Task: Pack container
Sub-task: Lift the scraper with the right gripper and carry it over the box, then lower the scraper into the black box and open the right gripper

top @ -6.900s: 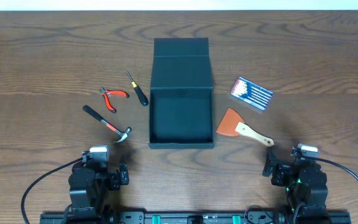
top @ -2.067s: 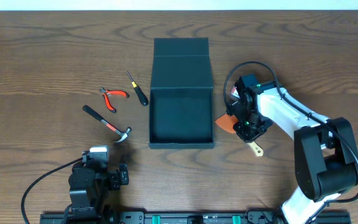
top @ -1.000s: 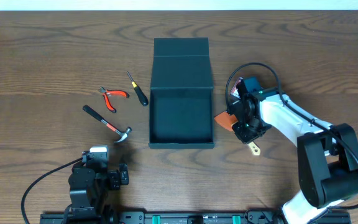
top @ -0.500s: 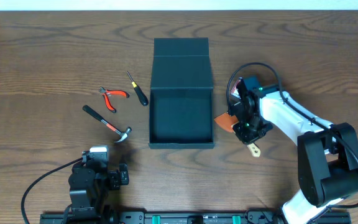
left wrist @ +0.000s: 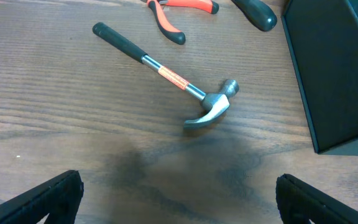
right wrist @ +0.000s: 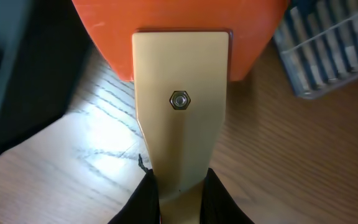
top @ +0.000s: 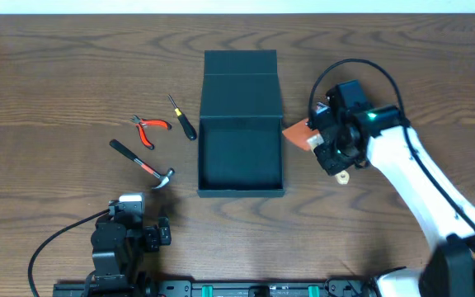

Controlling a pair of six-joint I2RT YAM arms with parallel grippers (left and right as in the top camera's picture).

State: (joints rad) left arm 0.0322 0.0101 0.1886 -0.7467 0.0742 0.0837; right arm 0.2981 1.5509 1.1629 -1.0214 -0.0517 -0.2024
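Wooden surface (top: 72,66) carries all items but the scraper. The container (top: 241,157) sits at centre, lid (top: 240,74) folded flat away from the robot, interior bare. The right arm (top: 411,173) reaches in from the near right corner; the right fingers (right wrist: 180,194) are closed tight on the tan wooden handle of a scraper (top: 301,133), gripping it near its middle. The scraper's orange blade points at the container's right wall and is just beside the far right corner of the open compartment; it is clear of the surface. The left fingers (left wrist: 179,205) sit at the near edge, left of the container, spread wide and holding nothing. A hammer (left wrist: 166,74) with a black grip lies before them, head toward the container and apart from it. A ribbed case with blue edges (right wrist: 328,50) lies beside the scraper blade, right of it. Red-handled pliers (top: 149,128) and a black-handled screwdriver (top: 183,118) lie beyond the hammer, the screwdriver nearer the container.
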